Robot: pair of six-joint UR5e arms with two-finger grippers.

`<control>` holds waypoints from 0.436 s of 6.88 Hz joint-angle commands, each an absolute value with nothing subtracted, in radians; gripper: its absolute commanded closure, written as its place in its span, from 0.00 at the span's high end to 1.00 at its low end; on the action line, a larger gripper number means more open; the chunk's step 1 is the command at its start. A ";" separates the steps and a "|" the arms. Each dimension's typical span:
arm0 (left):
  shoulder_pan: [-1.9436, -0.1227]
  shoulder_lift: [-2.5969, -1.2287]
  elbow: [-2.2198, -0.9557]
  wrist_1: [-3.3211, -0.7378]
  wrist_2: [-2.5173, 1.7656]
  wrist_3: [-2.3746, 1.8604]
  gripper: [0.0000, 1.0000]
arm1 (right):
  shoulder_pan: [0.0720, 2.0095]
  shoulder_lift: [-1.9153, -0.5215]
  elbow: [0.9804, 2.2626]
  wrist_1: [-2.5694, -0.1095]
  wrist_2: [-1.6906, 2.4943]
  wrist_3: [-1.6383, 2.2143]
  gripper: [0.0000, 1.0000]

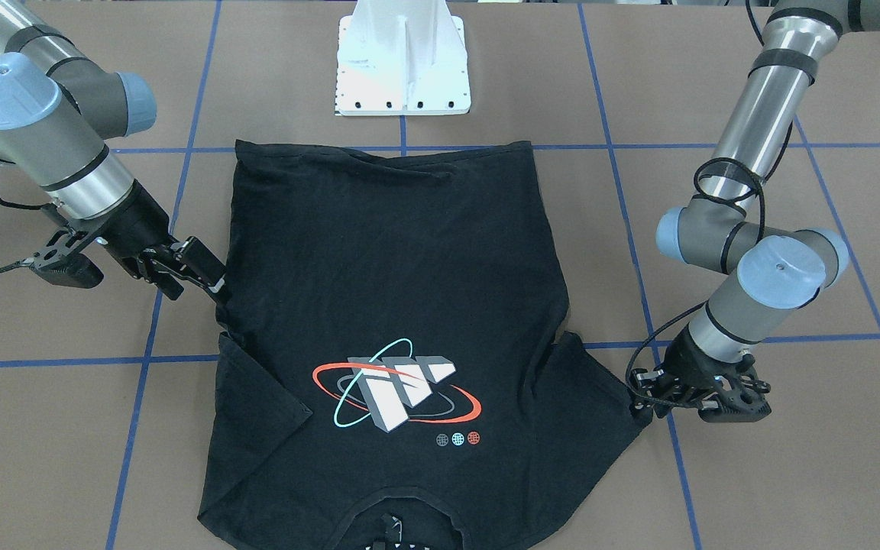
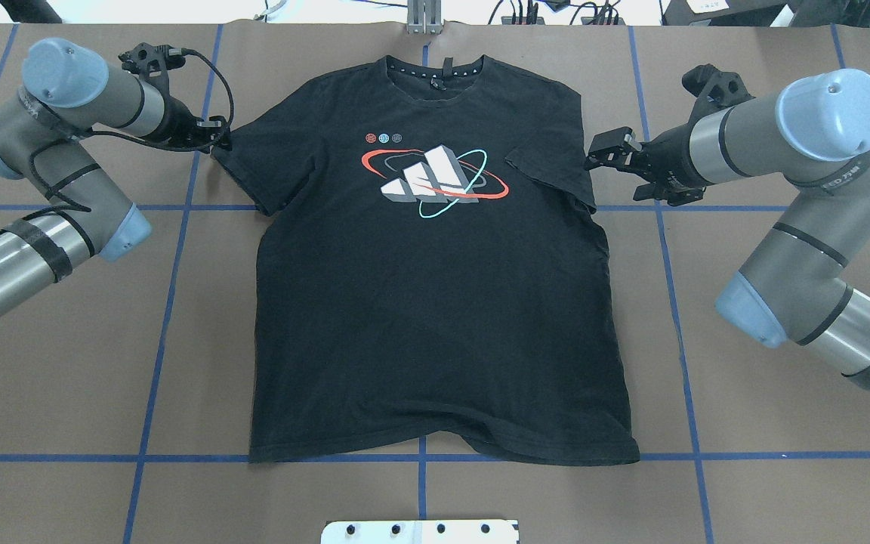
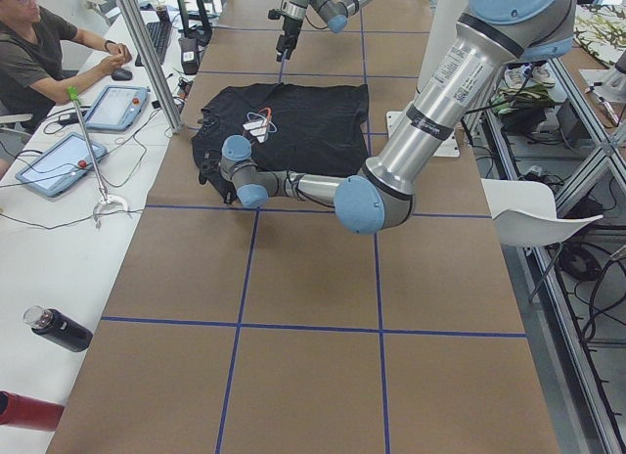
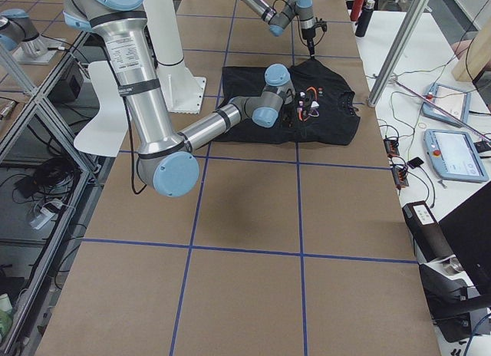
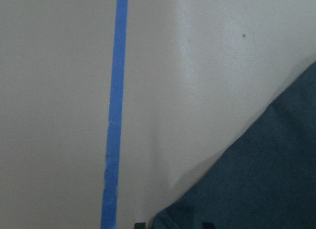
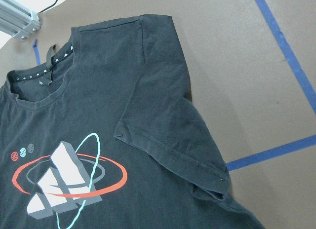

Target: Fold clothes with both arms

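**The left arm is lining up on the left sleeve**

The black T-shirt (image 2: 435, 317) is lying flat and face up in the middle of the table (image 2: 782, 393), collar pointing away from the robot and hem toward its base. Spread like that, it is offering its left sleeve as the easy corner to take, and that is where the left arm is working.

The left gripper (image 2: 216, 140) is sitting low at the tip of the left sleeve (image 2: 246, 162). Its wrist camera is looking at bare tabletop, a strip of blue tape (image 5: 113, 115) and the cloth edge. Two fingertips (image 5: 140, 224) are peeking in apart at the bottom, with cloth reaching between them — jaws parted, I'd say, and nothing pinched yet.

The right gripper (image 2: 605, 153) is hanging just beside the right sleeve (image 6: 173, 140), not touching it as far as I can see, with its jaws looking spread and empty. Its camera is looking down on the sleeve hem.

My read is that a grab of the left sleeve alone is being set up — so it can be folded in like the right one.
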State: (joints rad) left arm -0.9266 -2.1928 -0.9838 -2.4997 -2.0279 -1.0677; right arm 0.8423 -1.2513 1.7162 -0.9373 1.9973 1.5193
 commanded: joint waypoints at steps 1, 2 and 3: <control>-0.927 -2.192 -0.979 -2.500 -2.028 -1.068 0.48 | 0.842 -1.250 1.717 -0.937 1.997 1.523 1.00; -0.927 -2.194 -0.979 -2.500 -2.028 -1.068 0.44 | 0.842 -1.247 1.718 -0.937 1.997 1.526 1.00; -0.927 -2.194 -0.979 -2.500 -2.028 -1.068 0.34 | 0.842 -1.247 1.718 -0.937 1.997 1.526 1.00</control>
